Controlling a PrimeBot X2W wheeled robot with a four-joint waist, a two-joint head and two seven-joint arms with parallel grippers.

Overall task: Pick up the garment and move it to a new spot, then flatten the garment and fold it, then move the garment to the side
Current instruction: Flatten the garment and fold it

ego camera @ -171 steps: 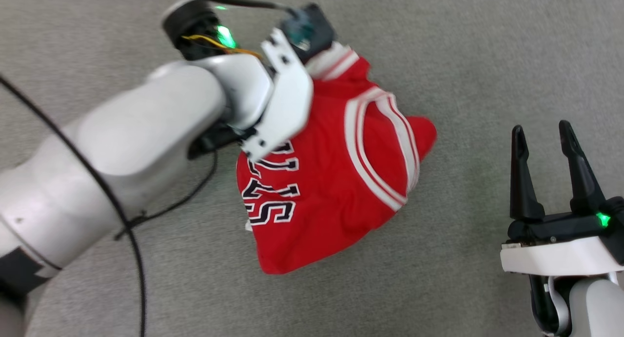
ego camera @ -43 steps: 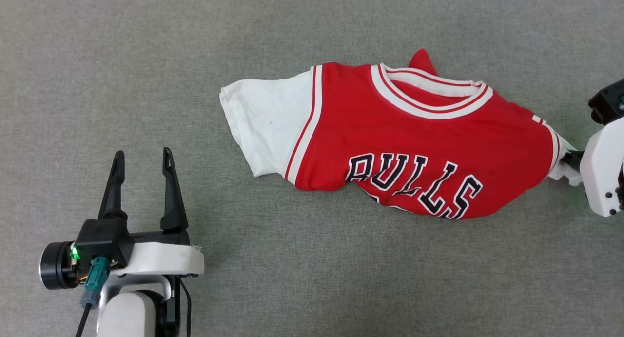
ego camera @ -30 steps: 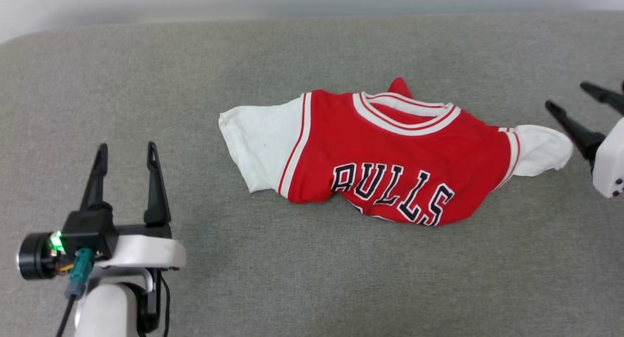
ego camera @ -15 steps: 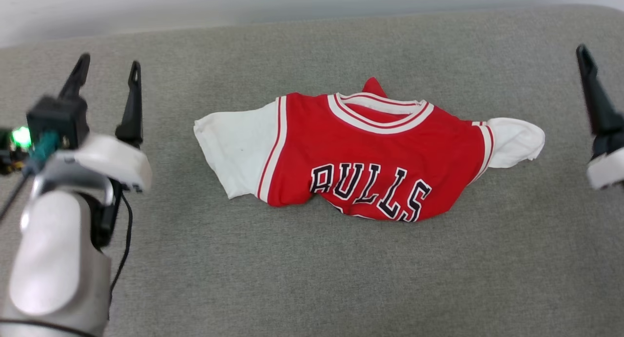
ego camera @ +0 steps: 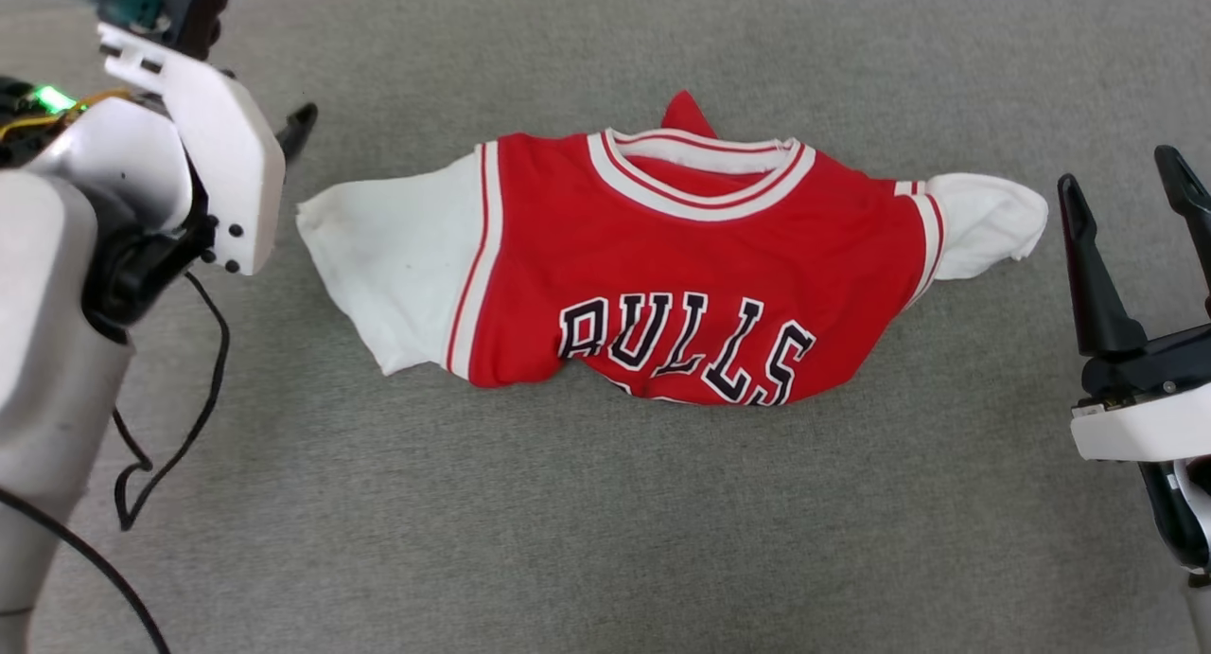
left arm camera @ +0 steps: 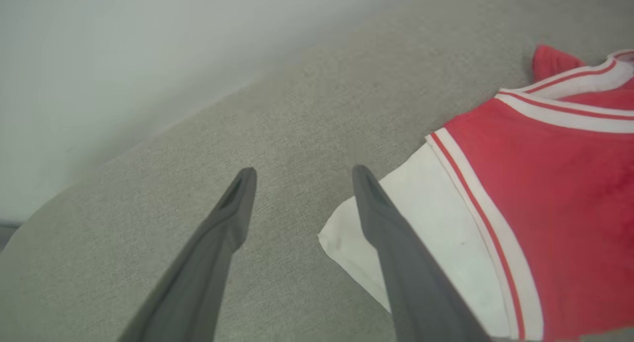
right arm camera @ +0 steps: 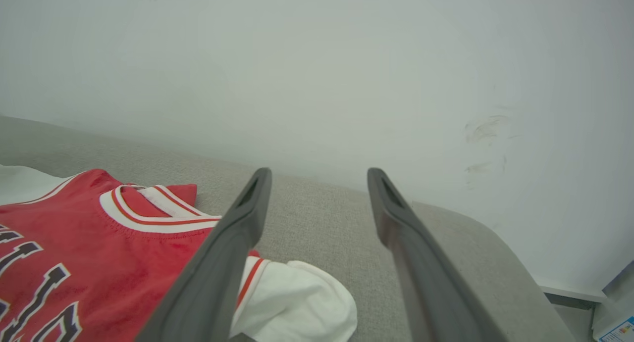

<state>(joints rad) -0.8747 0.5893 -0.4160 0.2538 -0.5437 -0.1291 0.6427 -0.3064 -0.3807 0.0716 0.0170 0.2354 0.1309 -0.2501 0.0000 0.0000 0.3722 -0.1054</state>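
At far left of the head view, the left forearm [ego camera: 57, 285] and its white wrist housing [ego camera: 203, 152] lean over the grey fabric-covered worktop [ego camera: 605, 540], with a black cable [ego camera: 203, 370] looping below. The left end effector [left arm camera: 303, 176] is open and holds nothing: the left wrist view shows its two dark fingers [left arm camera: 228, 223] spread wide above the worktop. One of them crosses the corner of a white sleeve [left arm camera: 436, 223]; whether it touches the cloth cannot be told.

At centre lies the garment [ego camera: 700, 266], a red jersey resting front-up on the worktop, neckline toward the far edge and black, white-edged lettering [ego camera: 686, 342] toward the robot. White short sleeves extend from both armholes: a broad one [ego camera: 388, 256] on the left, a smaller rounded bunch [ego camera: 989, 223] on the right. White-and-red striped trim borders neck and armholes. A red point of cloth [ego camera: 683, 114] sticks out behind the collar, and the lower edge is rumpled under the lettering.

At right, the right end effector [ego camera: 1118, 173] stands near the white bunch, fingers pointing away from the robot, jaws parted and empty. The right wrist view shows these fingers [right arm camera: 228, 243] spread, the garment [right arm camera: 74, 243] at lower left, and a pale wall [right arm camera: 317, 60] behind the worktop's rounded edge.
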